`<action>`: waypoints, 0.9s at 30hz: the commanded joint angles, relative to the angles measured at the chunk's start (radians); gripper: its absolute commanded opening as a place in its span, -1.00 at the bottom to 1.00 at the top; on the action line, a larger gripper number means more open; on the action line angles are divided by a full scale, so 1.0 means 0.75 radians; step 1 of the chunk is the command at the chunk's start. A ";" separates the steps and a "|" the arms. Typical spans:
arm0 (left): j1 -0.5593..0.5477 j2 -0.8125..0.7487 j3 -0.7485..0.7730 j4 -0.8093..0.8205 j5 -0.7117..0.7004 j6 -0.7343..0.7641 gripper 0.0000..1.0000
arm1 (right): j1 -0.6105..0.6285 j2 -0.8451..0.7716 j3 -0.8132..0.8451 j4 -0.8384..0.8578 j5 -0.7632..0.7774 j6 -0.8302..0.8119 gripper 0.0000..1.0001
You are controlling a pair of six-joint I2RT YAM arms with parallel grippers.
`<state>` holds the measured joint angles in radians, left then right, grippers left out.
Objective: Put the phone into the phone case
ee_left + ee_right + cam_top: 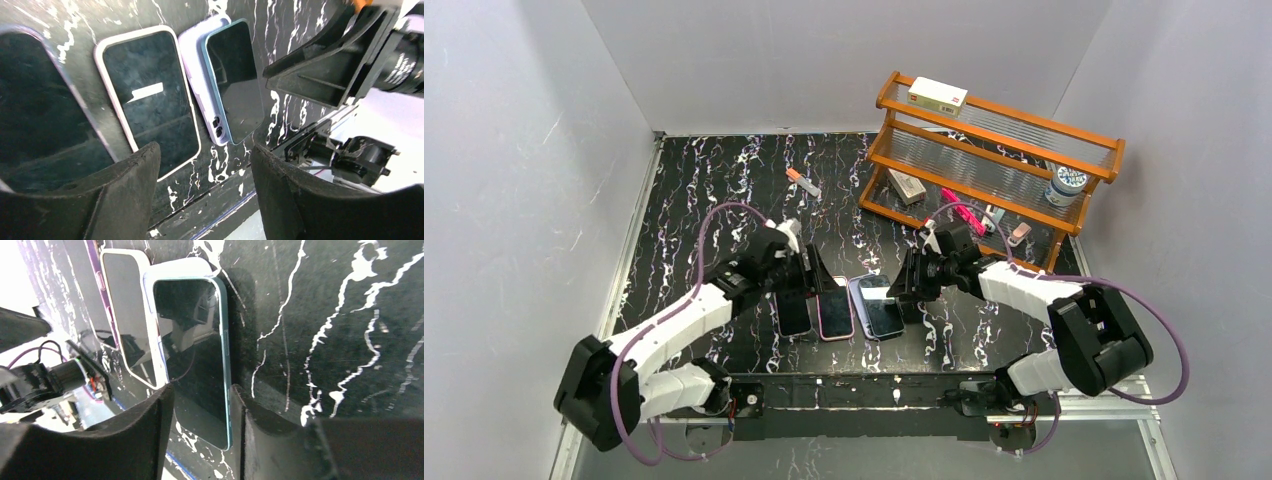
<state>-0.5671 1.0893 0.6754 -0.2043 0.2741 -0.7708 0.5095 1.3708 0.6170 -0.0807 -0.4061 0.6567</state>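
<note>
Overhead, three handsets lay side by side on the black marbled counter [724, 190] between the two arms: a dark phone [793, 312], a pink-rimmed phone [834, 310] and, furthest toward the right arm, the teal phone [882, 306]. The left fingers [808, 276] hung well above the far ends of the first two, while the right fingers [905, 284] were down at the teal phone's outer side. A wooden rack [984, 150] stood well apart behind. From the left wrist, the teal phone was seen lying screen-up on top of the lilac phone case [192, 55], skewed so that the case showed along one long side and one end; it looked laid on rather than seated, which is probably why both arms had come in close, one to steady and one to press. The left fingers stood apart with nothing between them, only bare counter and the corner of the pink-rimmed phone just beside one pad; the teal phone lay beyond their gap, off toward the right arm. From the right wrist, the right fingers were both by the outer long edge of the teal phone, a placement that would suit nudging it square over the case. Whether those pads were actually pressing on the phone or only beside it could not be told.
</note>
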 commanded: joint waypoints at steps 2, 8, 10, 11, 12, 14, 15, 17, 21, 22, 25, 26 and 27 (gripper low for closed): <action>-0.181 0.101 -0.041 0.197 -0.183 -0.137 0.25 | -0.010 0.024 -0.015 0.144 -0.169 0.004 -0.09; -0.277 0.258 -0.066 0.391 -0.214 -0.182 0.13 | -0.013 0.039 -0.058 0.186 -0.172 0.035 -0.21; -0.305 0.309 -0.054 0.430 -0.213 -0.184 0.10 | -0.013 0.037 -0.070 0.192 -0.160 0.042 -0.21; -0.327 0.337 -0.044 0.448 -0.219 -0.180 0.09 | -0.014 0.032 -0.073 0.191 -0.144 0.044 -0.21; -0.341 0.360 -0.034 0.459 -0.224 -0.180 0.07 | -0.015 0.025 -0.076 0.183 -0.126 0.047 -0.20; -0.363 0.408 -0.017 0.480 -0.241 -0.182 0.05 | -0.016 0.009 -0.078 0.157 -0.081 0.053 -0.14; -0.372 0.435 -0.012 0.489 -0.251 -0.185 0.04 | -0.020 -0.001 -0.080 0.147 -0.065 0.054 -0.12; -0.388 0.475 -0.004 0.497 -0.281 -0.189 0.02 | -0.029 -0.009 -0.085 0.139 -0.045 0.060 -0.10; -0.412 0.536 0.003 0.515 -0.347 -0.185 0.05 | -0.052 -0.011 -0.118 0.150 -0.052 0.084 -0.11; -0.417 0.549 0.007 0.525 -0.347 -0.182 0.05 | -0.059 -0.016 -0.134 0.153 -0.052 0.090 -0.12; -0.432 0.595 0.029 0.534 -0.347 -0.170 0.05 | -0.080 -0.047 -0.164 0.158 -0.051 0.104 -0.14; -0.437 0.609 0.037 0.538 -0.347 -0.168 0.05 | -0.086 -0.060 -0.173 0.154 -0.050 0.104 -0.15; -0.445 0.623 0.046 0.548 -0.347 -0.165 0.05 | -0.094 -0.075 -0.178 0.150 -0.045 0.104 -0.15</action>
<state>-0.8806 1.5127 0.6765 0.1879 0.0662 -0.9127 0.4572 1.3685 0.4999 0.0235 -0.4469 0.7242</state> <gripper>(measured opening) 0.523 0.428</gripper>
